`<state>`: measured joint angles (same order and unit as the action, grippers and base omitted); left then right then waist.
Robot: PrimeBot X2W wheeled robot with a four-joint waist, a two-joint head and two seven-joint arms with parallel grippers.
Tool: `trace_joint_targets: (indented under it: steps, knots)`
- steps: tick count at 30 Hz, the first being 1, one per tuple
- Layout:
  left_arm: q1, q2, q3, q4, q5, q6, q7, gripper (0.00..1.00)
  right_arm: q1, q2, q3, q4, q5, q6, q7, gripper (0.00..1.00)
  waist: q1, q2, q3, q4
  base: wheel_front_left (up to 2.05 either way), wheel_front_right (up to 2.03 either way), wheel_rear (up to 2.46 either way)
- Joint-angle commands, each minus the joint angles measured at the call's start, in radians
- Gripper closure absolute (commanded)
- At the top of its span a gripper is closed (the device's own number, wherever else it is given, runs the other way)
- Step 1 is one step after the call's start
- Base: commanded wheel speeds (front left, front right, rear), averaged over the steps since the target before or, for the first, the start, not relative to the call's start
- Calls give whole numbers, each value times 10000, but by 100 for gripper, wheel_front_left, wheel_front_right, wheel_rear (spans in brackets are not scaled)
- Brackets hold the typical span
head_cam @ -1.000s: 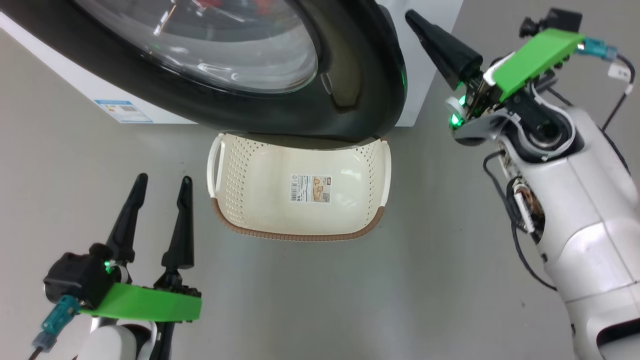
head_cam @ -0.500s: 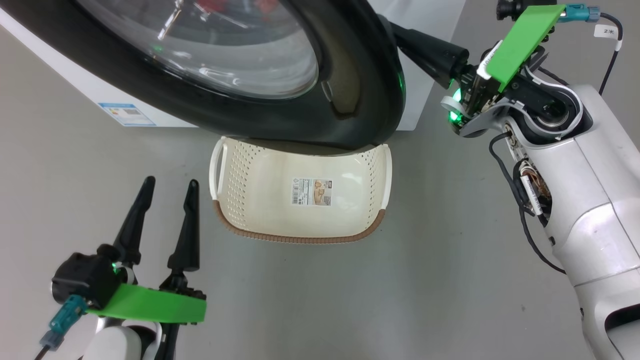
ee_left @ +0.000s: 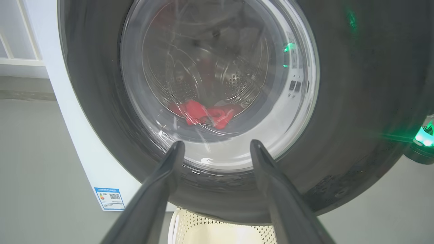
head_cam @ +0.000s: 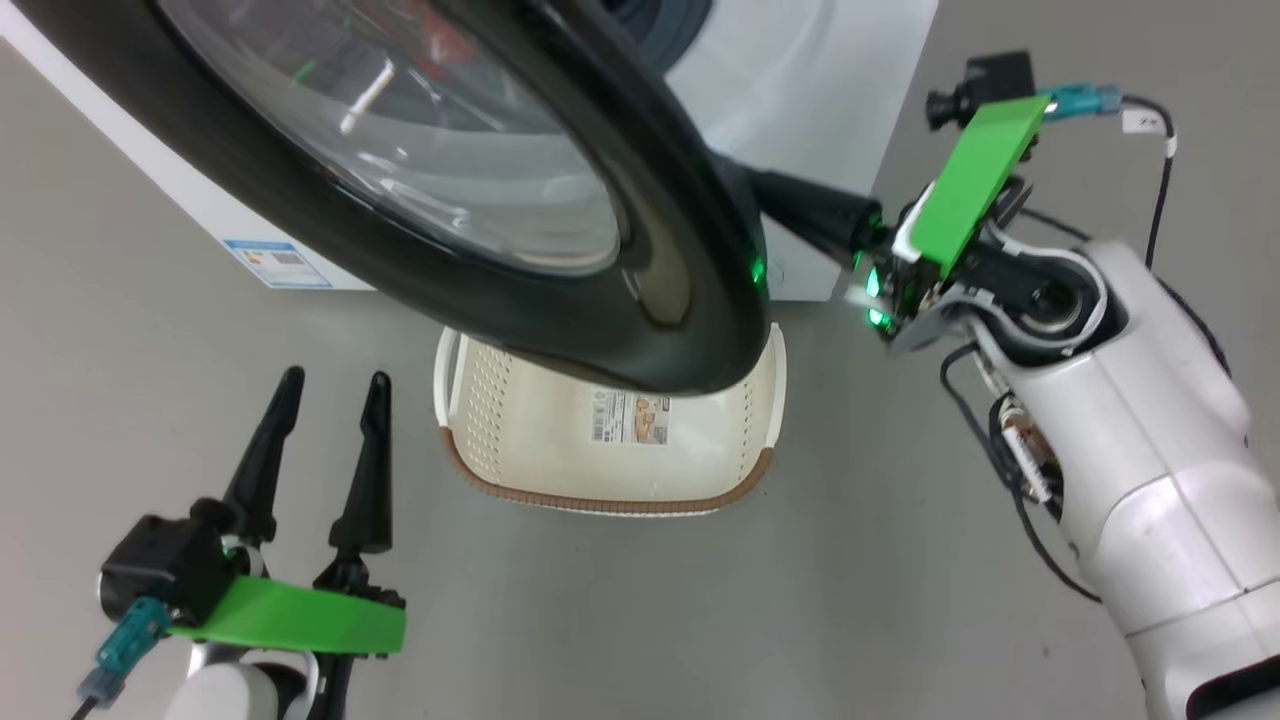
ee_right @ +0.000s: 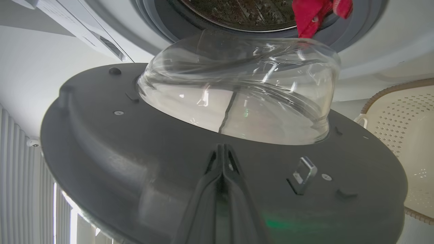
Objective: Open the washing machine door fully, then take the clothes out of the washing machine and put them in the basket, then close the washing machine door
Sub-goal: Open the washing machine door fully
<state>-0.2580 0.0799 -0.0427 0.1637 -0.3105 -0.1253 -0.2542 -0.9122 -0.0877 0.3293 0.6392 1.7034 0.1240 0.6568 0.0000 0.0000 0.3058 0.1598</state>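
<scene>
Glass bowl (ee_right: 237, 91) bulges from round glossy-black door (head_cam: 690, 260); perforated cream basket (head_cam: 500, 440) beneath.

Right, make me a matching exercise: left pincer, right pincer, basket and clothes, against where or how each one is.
1 left pincer
2 right pincer
3 basket
4 clothes

A inside the drum
B open, above the floor
C shut, at the door inner face
D on the floor, partly under the door

Pairs: 1-B, 2-C, 3-D, 4-A
</scene>
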Motion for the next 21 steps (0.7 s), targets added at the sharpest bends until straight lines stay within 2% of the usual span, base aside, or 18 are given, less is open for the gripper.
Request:
trace_joint_targets:
  steps: [1,10,21]
  knots:
    - [211,185,410,-192,27,-54,-76,0,279,293,173,-298,-117,67,30,100,0,0,-232,112,0,0,0]
    - [529,65,571,-130,266,-54,-76,0,1086,350,290,-332,25,67,-48,100,0,0,-968,412,0,0,0]
    - [1118,-82,591,47,470,-54,-76,0,2040,372,989,-372,531,67,-215,100,0,0,-2005,1019,0,0,0]
